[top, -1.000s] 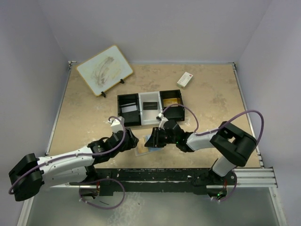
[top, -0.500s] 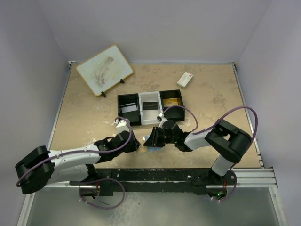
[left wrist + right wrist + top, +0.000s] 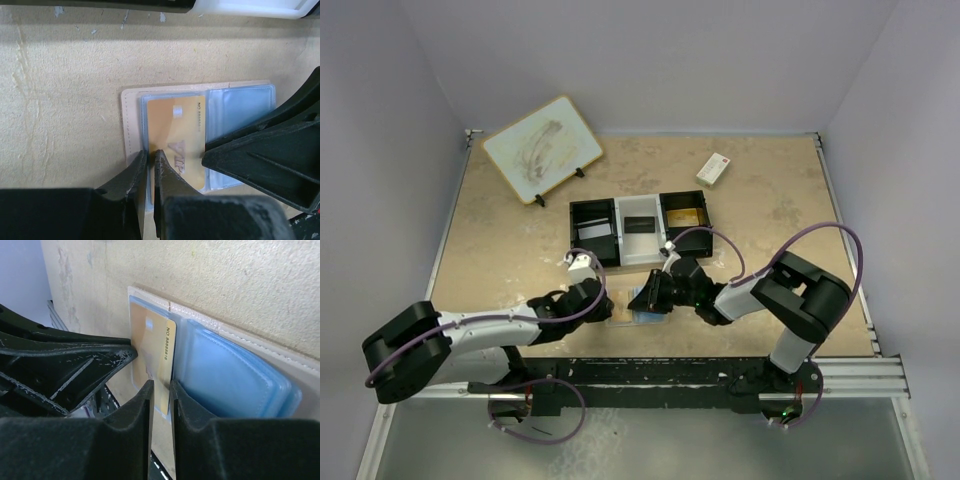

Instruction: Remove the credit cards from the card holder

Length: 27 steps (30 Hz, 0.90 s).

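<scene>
left gripper (image 3: 151, 153) near-shut, tips on card (image 3: 175, 132) lower-left edge | card runs up-frame in holder (image 3: 131, 125) | right gripper (image 3: 161, 386) slit-wide, grip unclear

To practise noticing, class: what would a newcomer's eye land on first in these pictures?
A gold card lies in the open card holder, pale blue inside, near the front of the table. The left jaws, almost closed, and the right jaws, slightly apart, sit at opposite edges of that card. Behind them stands a black-and-white three-compartment tray.
</scene>
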Tool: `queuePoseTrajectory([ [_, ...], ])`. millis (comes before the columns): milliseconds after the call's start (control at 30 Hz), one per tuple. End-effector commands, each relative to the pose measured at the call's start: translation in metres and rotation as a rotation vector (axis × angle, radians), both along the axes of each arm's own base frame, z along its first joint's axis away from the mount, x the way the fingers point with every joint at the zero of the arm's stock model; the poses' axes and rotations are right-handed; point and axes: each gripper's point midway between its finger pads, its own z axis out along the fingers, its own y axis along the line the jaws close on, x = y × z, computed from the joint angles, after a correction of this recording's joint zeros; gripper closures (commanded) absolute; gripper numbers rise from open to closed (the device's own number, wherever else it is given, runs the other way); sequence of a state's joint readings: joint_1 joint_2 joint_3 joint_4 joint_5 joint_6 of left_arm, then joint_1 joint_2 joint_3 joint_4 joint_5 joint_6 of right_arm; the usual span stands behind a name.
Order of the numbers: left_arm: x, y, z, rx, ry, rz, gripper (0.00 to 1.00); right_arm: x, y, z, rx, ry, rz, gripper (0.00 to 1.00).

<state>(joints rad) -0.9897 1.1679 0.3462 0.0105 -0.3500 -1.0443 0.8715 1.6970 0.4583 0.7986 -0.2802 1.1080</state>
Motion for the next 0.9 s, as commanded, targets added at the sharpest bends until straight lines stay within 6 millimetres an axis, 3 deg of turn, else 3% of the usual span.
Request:
queuePoseTrajectory([
  [0,-0.014,0.002,-0.016,0.055,0.054,-0.059,0.97,-0.001,0.011,0.019,0.074,-0.026,0.028,0.82],
  [200,-0.015,-0.002,-0.019,0.057,0.064,-0.084,1.00,0.002,0.013,0.025,0.081,-0.015,0.004,0.86],
  [333,-0.016,-0.002,-0.019,0.059,0.065,-0.087,1.00,0.010,0.007,0.026,0.054,-0.022,-0.053,1.00],
  [500,-0.016,0.008,-0.021,0.080,0.059,-0.054,1.00,0.017,-0.007,0.030,-0.014,-0.046,-0.119,1.00],
  [767,-0.014,0.008,-0.018,0.074,0.046,-0.045,1.00,0.008,-0.026,0.019,-0.056,-0.021,-0.134,1.00],
  [867,-0.015,0.006,-0.017,0.069,0.048,-0.056,1.00,0.004,-0.021,0.014,-0.063,-0.013,-0.087,0.85],
])
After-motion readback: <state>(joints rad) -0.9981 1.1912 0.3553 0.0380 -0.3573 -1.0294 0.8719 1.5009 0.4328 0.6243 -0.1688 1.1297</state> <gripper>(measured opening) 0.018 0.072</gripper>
